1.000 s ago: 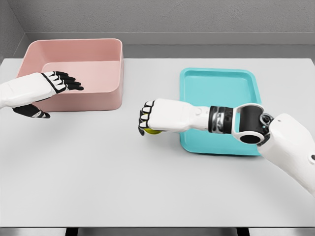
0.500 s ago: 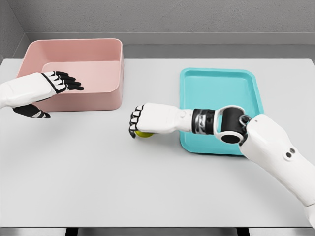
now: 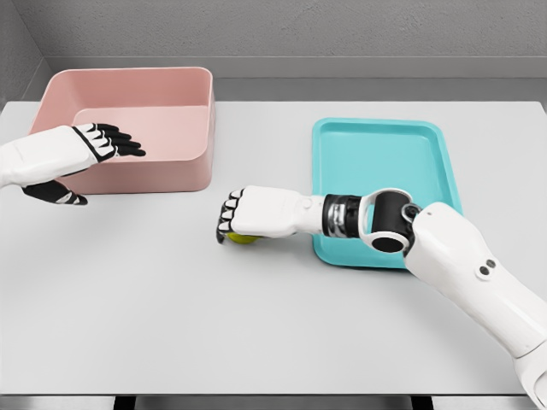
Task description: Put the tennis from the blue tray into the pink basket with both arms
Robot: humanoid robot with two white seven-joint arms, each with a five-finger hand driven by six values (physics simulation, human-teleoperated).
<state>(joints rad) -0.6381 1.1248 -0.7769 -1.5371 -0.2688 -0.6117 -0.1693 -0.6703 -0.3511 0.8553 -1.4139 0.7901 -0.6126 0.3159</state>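
The right hand, fingers clamped on the tennis ball, has carried it farther left off the blue tray toward the pink basket; the left hand waits, fingers apart.

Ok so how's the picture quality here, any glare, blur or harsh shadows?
Head view: sharp throughout, no blur or glare; the light is soft and even. Only faint shadows show, one under the right hand and tennis ball, one beside the pink basket. The blue tray looks flat and evenly lit.
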